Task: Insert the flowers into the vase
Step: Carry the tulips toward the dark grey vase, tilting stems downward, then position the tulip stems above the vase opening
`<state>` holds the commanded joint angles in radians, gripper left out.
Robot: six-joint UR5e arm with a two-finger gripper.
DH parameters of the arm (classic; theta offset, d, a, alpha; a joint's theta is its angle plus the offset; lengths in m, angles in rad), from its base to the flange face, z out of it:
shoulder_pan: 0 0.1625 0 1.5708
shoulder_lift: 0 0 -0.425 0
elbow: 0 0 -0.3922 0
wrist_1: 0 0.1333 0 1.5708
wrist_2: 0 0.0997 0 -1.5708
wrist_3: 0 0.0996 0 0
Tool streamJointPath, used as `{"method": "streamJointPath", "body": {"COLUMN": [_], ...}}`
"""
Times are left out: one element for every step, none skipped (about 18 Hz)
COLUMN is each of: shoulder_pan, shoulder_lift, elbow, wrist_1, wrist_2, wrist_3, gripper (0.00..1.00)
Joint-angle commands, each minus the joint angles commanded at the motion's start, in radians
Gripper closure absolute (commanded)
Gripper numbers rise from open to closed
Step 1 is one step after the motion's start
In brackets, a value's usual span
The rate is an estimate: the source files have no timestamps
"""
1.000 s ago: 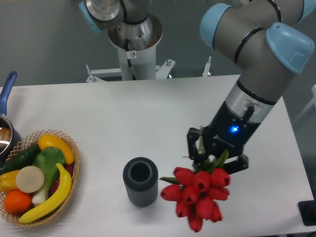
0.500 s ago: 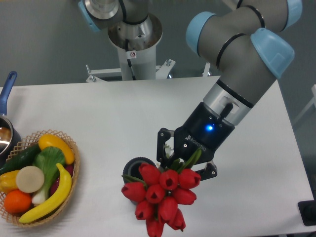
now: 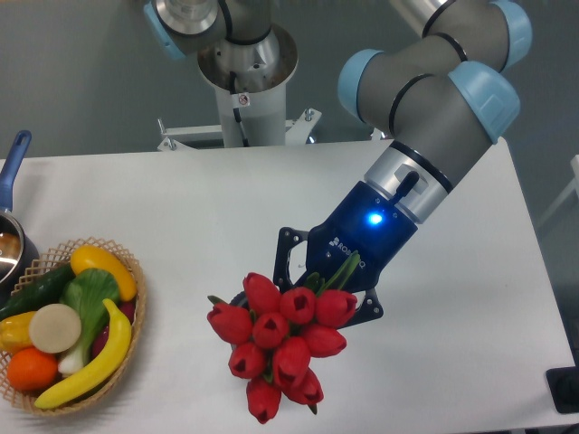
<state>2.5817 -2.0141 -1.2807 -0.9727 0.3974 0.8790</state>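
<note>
**Red tulips held over the table**

Red tulip heads crowd the nearest part of the scene: the flowers hang as a tight bunch, blooms toward the camera, with green stems and a leaf or two running back up into the gripper. The two fingers are closed down on those stems, the bunch clamped between them with little gap to either side. A blue light glows on the gripper's dark body, and white lettering sits beside it, too small to read.

Only a sliver of the vase shows, a dark curved edge peeping out at the upper left of the blooms; the bunch covers the rest, so whether the stems reach its opening cannot be told.

To the left, near the front corner of the white table, a woven basket holds toy produce: a yellow banana, an orange, a cucumber, leafy greens and a pale round slice. Just behind it, at the left edge, stands a metal pot with a blue handle pointing away.

Farther back, the grey arm with pale blue joint caps rises to the upper right. At the rear the arm's base column stands on a bracket, carrying a small round sticker whose marking cannot be read.
</note>
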Motion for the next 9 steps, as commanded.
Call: {"method": "streamJointPath", "body": {"shoulder_pan": [-0.002, -0.005, -0.008, -0.009, -0.012, -0.012, -0.012, -0.011, -0.011], "shoulder_lift": [0.003, 0.015, 0.024, 0.028, 0.028, 0.028, 0.028, 0.028, 0.028], "elbow": [-0.020, -0.040, -0.060, -0.077, -0.091, -0.101, -0.112, -0.129, -0.143], "wrist_1": [0.018, 0.038, 0.057, 0.077, 0.097, 0.107, 0.111, 0.112, 0.114], "wrist_2": [-0.017, -0.031, -0.038, -0.046, -0.055, -0.071, -0.089, -0.107, -0.120], "wrist_3": [0.000, 0.000, 0.000, 0.002, 0.002, 0.002, 0.005, 0.009, 0.017], "gripper": [0.85, 0.85, 0.85, 0.85, 0.85, 0.83, 0.81, 0.81, 0.81]}}
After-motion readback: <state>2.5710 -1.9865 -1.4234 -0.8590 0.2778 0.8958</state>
